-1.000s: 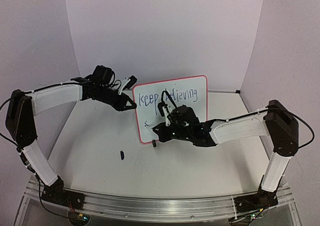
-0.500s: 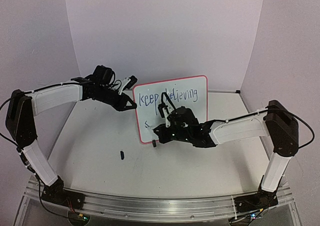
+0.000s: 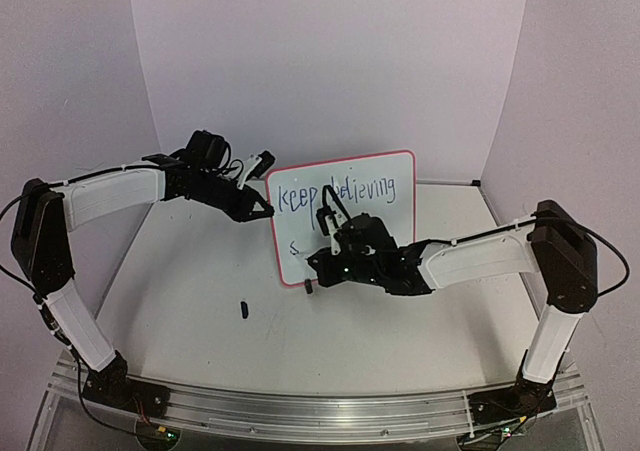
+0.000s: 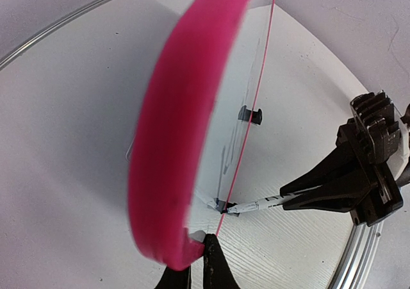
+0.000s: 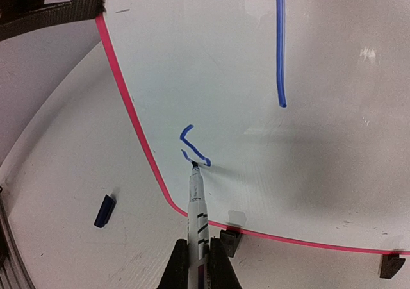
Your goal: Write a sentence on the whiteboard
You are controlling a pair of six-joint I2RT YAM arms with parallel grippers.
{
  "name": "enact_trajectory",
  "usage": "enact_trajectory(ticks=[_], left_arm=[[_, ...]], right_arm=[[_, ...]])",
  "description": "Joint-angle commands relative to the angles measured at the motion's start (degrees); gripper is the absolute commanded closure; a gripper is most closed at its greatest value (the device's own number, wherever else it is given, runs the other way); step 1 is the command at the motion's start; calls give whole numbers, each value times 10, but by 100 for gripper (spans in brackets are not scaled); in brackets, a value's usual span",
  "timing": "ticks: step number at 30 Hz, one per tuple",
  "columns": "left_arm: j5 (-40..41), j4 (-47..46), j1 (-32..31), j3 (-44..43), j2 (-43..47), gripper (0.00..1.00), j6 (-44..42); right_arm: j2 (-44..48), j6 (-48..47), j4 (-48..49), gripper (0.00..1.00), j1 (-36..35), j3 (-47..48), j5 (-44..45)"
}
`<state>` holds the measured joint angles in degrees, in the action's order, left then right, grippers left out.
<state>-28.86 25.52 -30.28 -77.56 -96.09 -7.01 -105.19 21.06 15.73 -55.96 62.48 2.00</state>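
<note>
The whiteboard (image 3: pixel 385 176), white with a thin red border, stands upright at mid-table on black clip feet (image 5: pixel 229 241). Blue words "keep believing" (image 3: pixel 340 192) run along its top; a small blue "s" (image 5: pixel 194 146) sits low on its left. My left gripper (image 3: pixel 264 211) is shut on the board's left edge (image 4: pixel 168 173). My right gripper (image 3: pixel 318 256) is shut on a white marker (image 5: pixel 196 206), whose tip touches the board at the "s". The marker also shows in the left wrist view (image 4: pixel 261 205). My right arm hides the board's lower middle in the top view.
A dark blue marker cap (image 3: pixel 243 309) lies on the table left of and in front of the board; it also shows in the right wrist view (image 5: pixel 104 211). Walls enclose the table at the back and sides. An aluminium rail (image 3: pixel 320 414) runs along the near edge.
My right gripper has shifted slightly left and down along the board with the marker. The left arm and the board have not moved.
</note>
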Motion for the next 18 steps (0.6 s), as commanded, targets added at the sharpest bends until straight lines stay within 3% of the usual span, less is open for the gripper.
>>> enact_trajectory(ticks=[1,10,18], left_arm=[[39,78,-12,10,-25,100,-24],[38,77,-12,10,-25,100,-24],[38,78,-13,10,-25,100,-24]], right_arm=[[27,-1,-4,100,4,-4,40],[42,-5,-4,100,4,-10,39],[76,-9,36,100,4,-29,-14]])
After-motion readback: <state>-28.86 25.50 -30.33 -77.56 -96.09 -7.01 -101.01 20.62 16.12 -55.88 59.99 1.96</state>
